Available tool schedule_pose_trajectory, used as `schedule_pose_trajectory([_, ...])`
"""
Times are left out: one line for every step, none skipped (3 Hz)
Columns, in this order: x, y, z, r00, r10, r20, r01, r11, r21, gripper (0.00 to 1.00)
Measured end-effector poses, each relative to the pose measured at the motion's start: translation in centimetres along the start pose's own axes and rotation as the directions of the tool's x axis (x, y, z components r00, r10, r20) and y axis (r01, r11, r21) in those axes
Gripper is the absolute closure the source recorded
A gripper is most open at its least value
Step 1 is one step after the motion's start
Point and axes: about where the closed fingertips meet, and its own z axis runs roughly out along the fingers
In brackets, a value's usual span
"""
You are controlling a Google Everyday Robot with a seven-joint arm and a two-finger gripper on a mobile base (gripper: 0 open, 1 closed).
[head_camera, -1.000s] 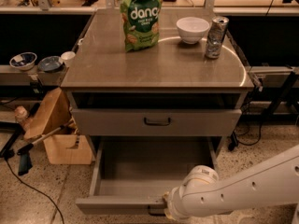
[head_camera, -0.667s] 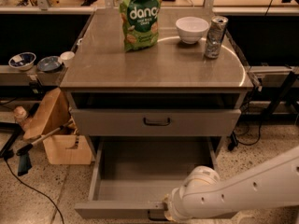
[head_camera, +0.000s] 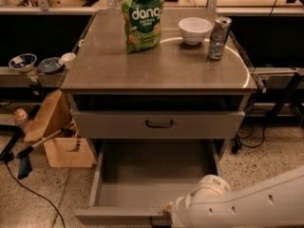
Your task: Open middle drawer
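Observation:
The middle drawer (head_camera: 114, 216) is a wide, shallow grey drawer, pulled far out toward the camera, and its inside (head_camera: 156, 175) is bare. Above it sits the taller-fronted grey drawer (head_camera: 109, 125) with a dark bar handle (head_camera: 159, 123). The lowest drawer is out of view. My gripper (head_camera: 164, 217) is at the centre of the middle drawer's front, where the handle is partly hidden behind it. My white arm (head_camera: 247, 205) reaches in from the lower right.
On the cabinet top (head_camera: 95, 75) stand a green chips bag (head_camera: 141, 15), a white bowl (head_camera: 194, 29) and a can (head_camera: 219, 37). A cardboard box (head_camera: 66, 151) and a wooden board (head_camera: 45, 115) sit on the floor at left. Bowls (head_camera: 23, 61) rest on a side shelf.
The middle drawer has slid a little further out toward the camera, and my gripper has risen a little and is opening at its front. Nothing on the cabinet top has moved.

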Motion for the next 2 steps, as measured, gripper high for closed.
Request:
schedule_pose_trajectory([-3.08, 3.47, -5.98, 0.998, -0.019, 0.062, 0.018, 0.9996, 0.023, 0.00])
schedule_pose_trajectory([-3.08, 3.47, -5.98, 0.998, -0.019, 0.062, 0.018, 0.9996, 0.023, 0.00])
